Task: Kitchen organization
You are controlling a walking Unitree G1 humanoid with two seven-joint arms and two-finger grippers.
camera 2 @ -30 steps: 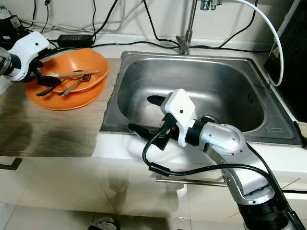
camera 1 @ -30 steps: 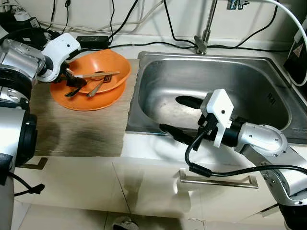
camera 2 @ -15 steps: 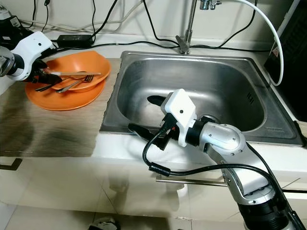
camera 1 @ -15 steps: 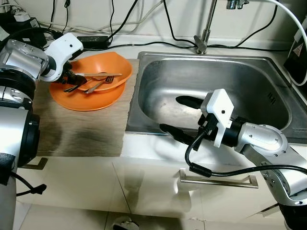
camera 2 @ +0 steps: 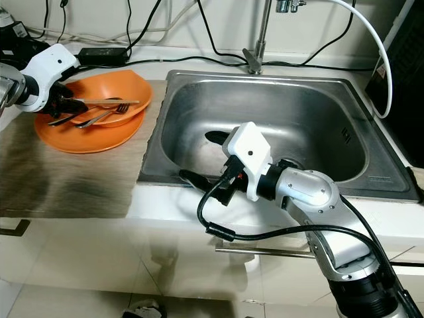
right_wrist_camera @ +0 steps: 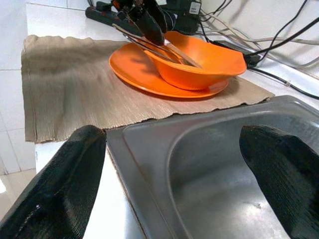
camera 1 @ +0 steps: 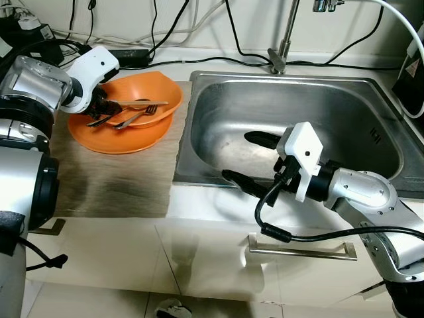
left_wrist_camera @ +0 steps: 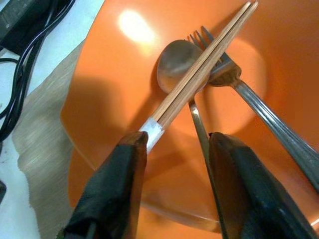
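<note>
**Cutlery gathered in the orange bowl**

The left gripper sits at the near rim of the orange bowl, fingers spread – the taped end of the wooden chopsticks rests against one finger, no longer pinched. Just beyond the tips lie a spoon and fork; the bowl stands on an orange plate on a woven mat. The right gripper hangs spread wide over the sink edge – holding nothing. Judging by this, the left gripper is letting go: all utensils remain in the bowl
</note>
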